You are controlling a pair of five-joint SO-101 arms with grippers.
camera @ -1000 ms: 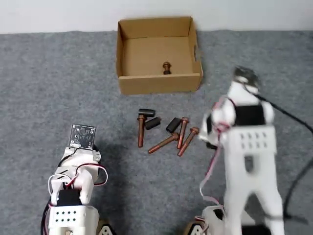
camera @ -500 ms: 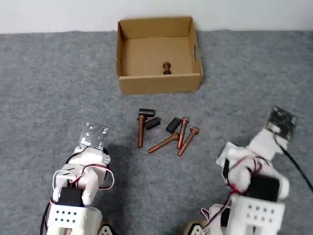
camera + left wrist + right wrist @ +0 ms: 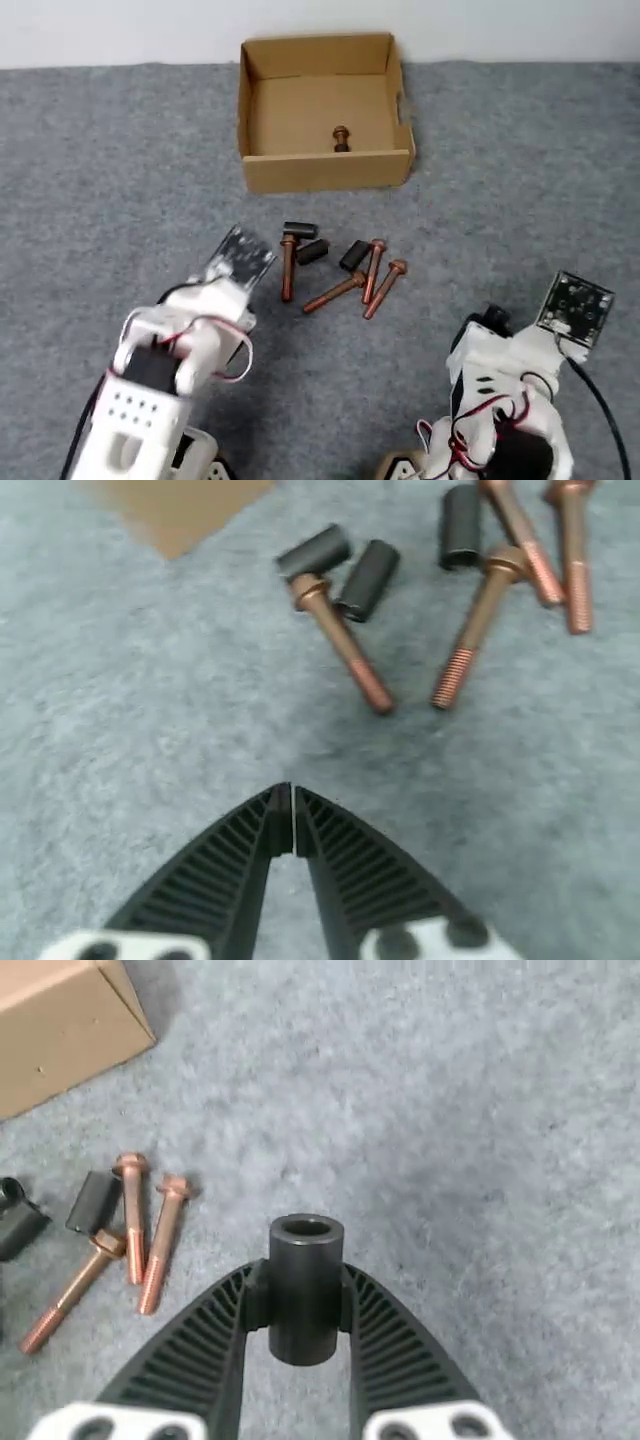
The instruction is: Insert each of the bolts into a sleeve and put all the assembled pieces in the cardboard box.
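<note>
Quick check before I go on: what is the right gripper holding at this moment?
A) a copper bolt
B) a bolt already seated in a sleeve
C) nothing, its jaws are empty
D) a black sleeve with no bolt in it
D: in the right wrist view the right gripper is clamped on a black sleeve whose open bore shows empty.

I saw four copper bolts (image 3: 288, 268) and three black sleeves (image 3: 300, 231) loose before the cardboard box (image 3: 320, 172), one assembled piece (image 3: 341, 139) inside it, and a fourth sleeve (image 3: 305, 1305) clamped in my right gripper (image 3: 298, 1276).
</note>
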